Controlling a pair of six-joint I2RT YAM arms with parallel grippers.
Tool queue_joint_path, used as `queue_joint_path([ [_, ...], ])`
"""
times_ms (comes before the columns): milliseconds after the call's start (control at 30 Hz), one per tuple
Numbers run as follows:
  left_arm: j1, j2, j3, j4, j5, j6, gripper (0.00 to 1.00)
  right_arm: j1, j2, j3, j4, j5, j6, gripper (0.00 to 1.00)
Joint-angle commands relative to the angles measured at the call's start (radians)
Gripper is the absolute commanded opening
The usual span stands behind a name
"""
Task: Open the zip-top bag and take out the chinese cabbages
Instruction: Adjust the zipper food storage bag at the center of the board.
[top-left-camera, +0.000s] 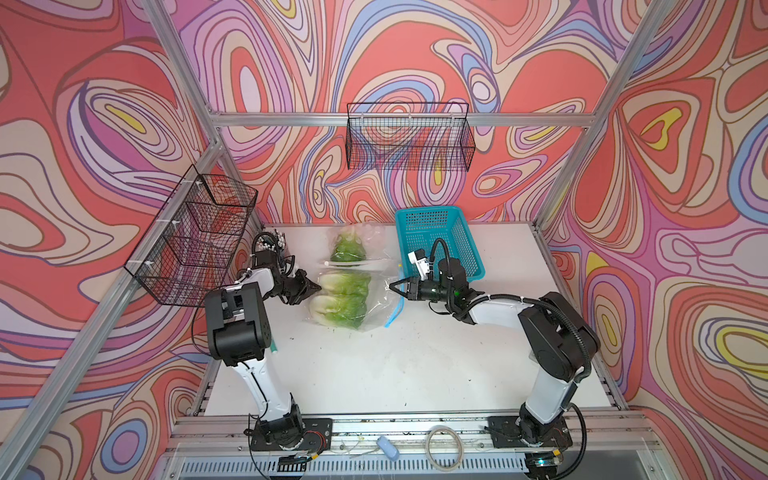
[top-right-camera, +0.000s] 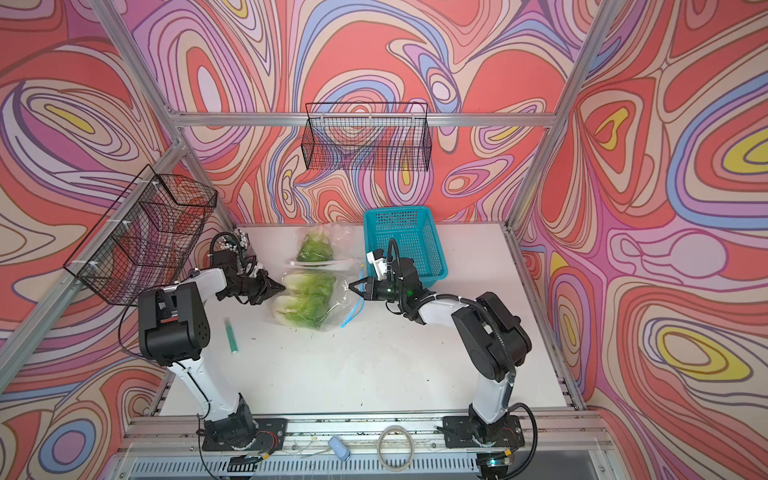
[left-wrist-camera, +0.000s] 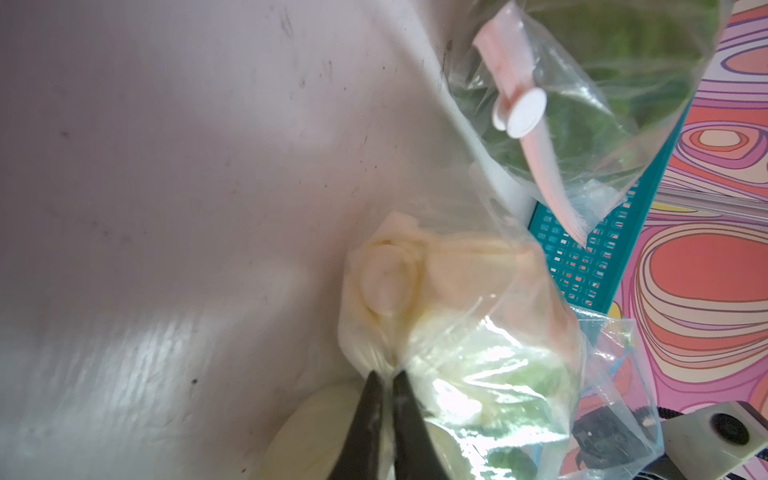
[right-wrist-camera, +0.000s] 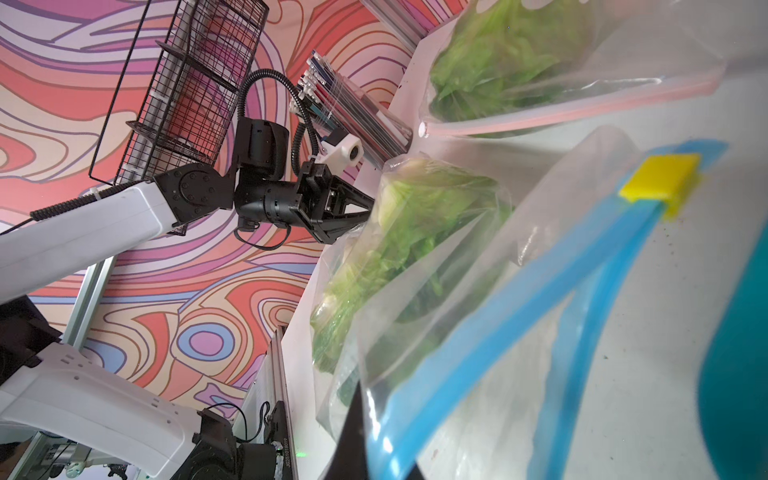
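Left wrist view shows the left tool (left-wrist-camera: 384, 376) pinched narrow on clear film at the closed end of the zip-top bag (top-left-camera: 380, 291), just beside the white stems (left-wrist-camera: 384, 282). In a top view, mid-frame, the bag lies on the worktop (top-left-camera: 395, 365) between the 2 tools. Its long axis runs left to right, with the blue zip (top-left-camera: 395, 313) toward the right tool (top-left-camera: 392, 286), which looks clamped on the mouth edge and is the nearer arm. I count 3 chinese cabbages (top-left-camera: 345, 286): 2 in this bag, 1 in a second bag (top-left-camera: 368, 237) just above it in the frame.
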Motion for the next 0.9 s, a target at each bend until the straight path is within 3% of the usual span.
queue_joint_path([
  [0,0.003,-0.014,-0.024,-0.022,-0.004,-0.015,0.0,0.003,0.016,-0.003,0.02,-0.004,0.014,0.0],
  [867,0.003,-0.413,-0.044,0.05,0.061,-0.18,0.0,0.003,0.017,0.044,-0.207,0.118,-0.04,0.0],
])
